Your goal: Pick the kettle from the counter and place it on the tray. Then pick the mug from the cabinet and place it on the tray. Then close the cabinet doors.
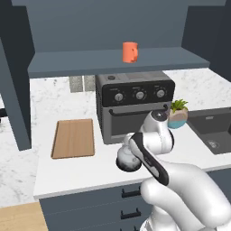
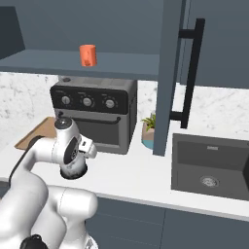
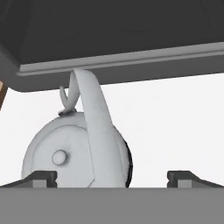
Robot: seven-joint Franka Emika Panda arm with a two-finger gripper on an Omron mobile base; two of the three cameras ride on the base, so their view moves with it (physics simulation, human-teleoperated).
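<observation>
The silvery kettle [image 3: 61, 153] stands on the white counter [image 1: 67, 173] in front of the oven, its arched handle [image 3: 94, 127] upright. My gripper [image 3: 113, 177] is open just above it, with one fingertip on each side and nothing held. In the base views my hand [image 2: 81, 150] hovers over the kettle [image 2: 73, 171], and my arm hides much of the kettle [image 1: 126, 162]. The wooden tray [image 1: 73, 137] lies bare on the counter to the left. The orange mug [image 1: 130, 52] stands on the shelf of the open cabinet [image 1: 90, 61]. Both cabinet doors [image 2: 168, 73] stand open.
A black toaster oven [image 1: 135, 106] stands close behind the kettle. A potted plant [image 1: 178, 115] sits to its right, then a dark sink [image 2: 209, 165]. The left open door [image 1: 16, 108] hangs over the counter's left end.
</observation>
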